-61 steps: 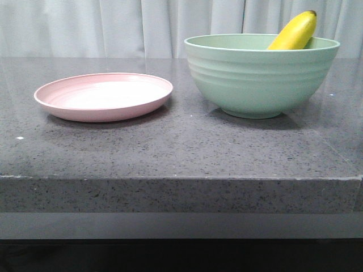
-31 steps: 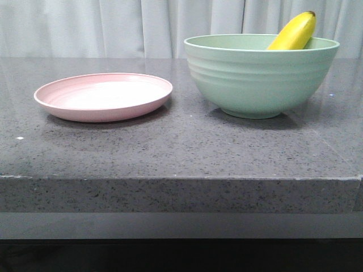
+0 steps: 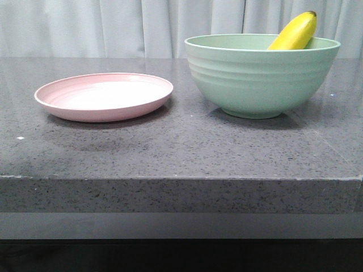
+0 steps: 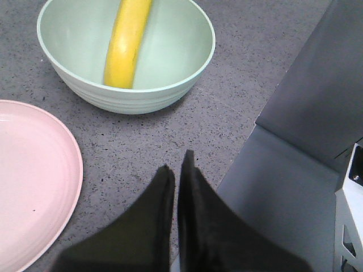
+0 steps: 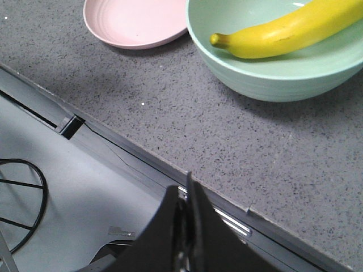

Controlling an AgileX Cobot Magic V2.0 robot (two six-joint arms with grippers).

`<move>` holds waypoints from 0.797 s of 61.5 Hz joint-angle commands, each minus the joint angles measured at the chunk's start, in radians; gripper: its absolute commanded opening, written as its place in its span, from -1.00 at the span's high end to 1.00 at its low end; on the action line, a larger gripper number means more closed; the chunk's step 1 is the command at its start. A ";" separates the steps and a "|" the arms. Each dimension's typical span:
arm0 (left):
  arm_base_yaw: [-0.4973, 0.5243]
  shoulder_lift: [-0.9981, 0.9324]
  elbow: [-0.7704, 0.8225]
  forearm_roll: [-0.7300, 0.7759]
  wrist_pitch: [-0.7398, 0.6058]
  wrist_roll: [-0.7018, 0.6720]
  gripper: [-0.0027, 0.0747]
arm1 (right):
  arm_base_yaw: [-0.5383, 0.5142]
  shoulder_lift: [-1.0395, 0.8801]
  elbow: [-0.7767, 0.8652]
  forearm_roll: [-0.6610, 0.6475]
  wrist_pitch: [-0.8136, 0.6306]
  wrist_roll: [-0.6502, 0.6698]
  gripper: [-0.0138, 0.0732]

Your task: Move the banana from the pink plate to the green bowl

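Note:
The yellow banana [image 3: 295, 33] leans inside the green bowl [image 3: 258, 79] at the right of the counter, its dark tip poking above the rim. It also shows lying in the green bowl [image 4: 136, 99] as the banana [image 4: 127, 42], and as the banana [image 5: 283, 35] in the green bowl [image 5: 272, 79]. The pink plate [image 3: 104, 96] sits bare to the left; the pink plate [image 4: 31, 181] and pink plate [image 5: 136, 22] show in the wrist views. My left gripper [image 4: 177, 164] is shut, holding nothing, over the counter near its front edge. My right gripper [image 5: 184, 190] is shut and holds nothing, past the counter's front edge.
The dark speckled stone counter [image 3: 181, 147] ends in a thick front edge. A grey ledge [image 5: 85, 187] lies below it, with a black cable loop [image 5: 22, 204]. White curtains [image 3: 113, 28] hang behind.

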 commanded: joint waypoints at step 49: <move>0.020 -0.045 0.016 0.020 -0.241 -0.082 0.98 | 0.000 -0.002 -0.021 0.035 -0.043 -0.005 0.84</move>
